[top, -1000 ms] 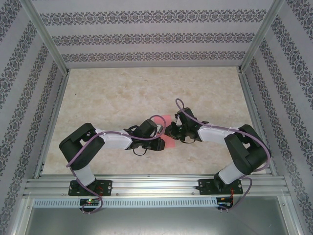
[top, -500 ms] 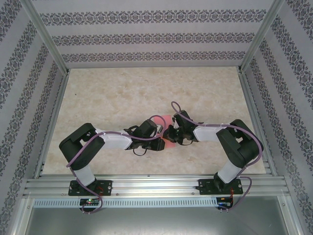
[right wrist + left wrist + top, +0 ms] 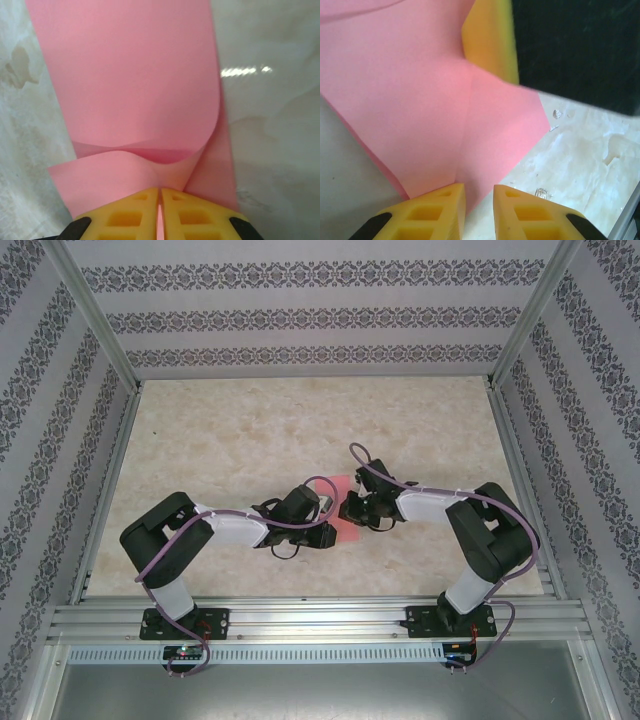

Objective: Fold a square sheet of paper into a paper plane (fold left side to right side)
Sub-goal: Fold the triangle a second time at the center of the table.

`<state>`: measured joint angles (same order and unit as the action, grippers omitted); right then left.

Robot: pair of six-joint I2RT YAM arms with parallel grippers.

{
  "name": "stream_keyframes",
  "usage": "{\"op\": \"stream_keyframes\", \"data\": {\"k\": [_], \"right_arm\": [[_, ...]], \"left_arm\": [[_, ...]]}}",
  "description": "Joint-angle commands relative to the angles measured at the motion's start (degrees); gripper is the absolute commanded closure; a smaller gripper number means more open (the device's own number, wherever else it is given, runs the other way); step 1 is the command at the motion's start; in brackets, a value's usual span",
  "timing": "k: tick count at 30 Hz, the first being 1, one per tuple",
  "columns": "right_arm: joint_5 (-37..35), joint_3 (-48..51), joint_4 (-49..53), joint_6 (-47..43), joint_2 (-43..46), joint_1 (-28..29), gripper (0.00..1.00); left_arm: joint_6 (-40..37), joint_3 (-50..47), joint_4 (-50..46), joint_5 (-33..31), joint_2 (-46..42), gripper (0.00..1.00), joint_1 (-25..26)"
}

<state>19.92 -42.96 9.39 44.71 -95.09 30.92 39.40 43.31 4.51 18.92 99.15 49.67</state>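
Paper [image 3: 347, 531], thin, light and limp, lies mid-table between the arms, one flap curling up. The right gripper [image 3: 160, 192] has its jaws pressed together, pinching an edge. The left gripper [image 3: 479, 192] has its jaws slightly apart at a corner. Best taken gently by edges or corners, since it looks likely to crease or tear.

We see the square sheet of paper [image 3: 347, 530] [image 3: 445, 100] [image 3: 125, 75], plain pink-red, lying near the middle of the worktop [image 3: 250, 430]. It is partly folded: one flap curls up and over in a soft bend, not pressed flat, and a crease runs across it.
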Motion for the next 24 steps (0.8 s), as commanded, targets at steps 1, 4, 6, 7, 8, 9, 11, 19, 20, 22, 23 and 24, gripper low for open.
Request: {"op": "stream_keyframes", "data": {"k": [1, 4, 6, 7, 8, 9, 11, 19, 20, 22, 23, 24], "right_arm": [[-5.04, -1.37, 3.80, -3.76, 0.65, -2.53, 0.88], [-5.42, -1.69, 4.88, -5.33, 0.69, -4.20, 0.88], [-5.42, -1.89, 5.25, -6.39, 0.69, -5.42, 0.88], [-5.53, -2.22, 5.63, -7.05, 0.52, -6.15, 0.88], [-5.51, -2.58, 5.97, -7.72, 0.35, -6.80, 0.88], [-5.12, -2.98, 6.29, -8.44, 0.28, -7.44, 0.88], [-4.47, -3.48, 6.51, -9.31, 1.29, -8.12, 0.88], [-0.74, -1.25, 4.68, -6.55, 10.43, -4.79, 0.86], [0.17, -0.72, 3.36, -5.68, 10.23, -3.87, 0.86], [1.26, 0.19, 0.43, -3.19, 8.72, -1.73, 0.86], [1.39, 0.41, -0.90, -2.24, 7.95, -0.86, 0.87], [1.38, 0.51, -2.24, -1.40, 6.86, 0.17, 0.87]], "left_arm": [[0.83, -3.08, -5.59, -1.59, 1.39, 0.76, 0.52], [0.94, -3.37, -5.34, -1.57, 1.24, 0.76, 0.51], [0.93, -3.42, -5.30, -1.51, 1.13, 0.76, 0.51], [0.93, -3.54, -5.17, -1.50, 1.02, 0.76, 0.52], [0.89, -3.58, -5.10, -1.44, 0.98, 0.76, 0.52], [0.85, -3.46, -5.07, -1.38, 0.85, 0.76, 0.52], [0.85, -3.56, -4.82, -1.17, 0.61, 0.76, 0.52], [0.53, -2.60, -5.07, -1.07, -0.54, 0.76, 0.51], [0.46, -2.51, -5.27, -1.15, -0.62, 0.76, 0.52], [0.43, -2.44, -5.57, -1.40, -0.70, 0.76, 0.52], [0.37, -2.50, -5.65, -1.43, -0.67, 0.76, 0.52], [0.47, -2.49, -5.64, -1.41, -0.72, 0.76, 0.52]]}}
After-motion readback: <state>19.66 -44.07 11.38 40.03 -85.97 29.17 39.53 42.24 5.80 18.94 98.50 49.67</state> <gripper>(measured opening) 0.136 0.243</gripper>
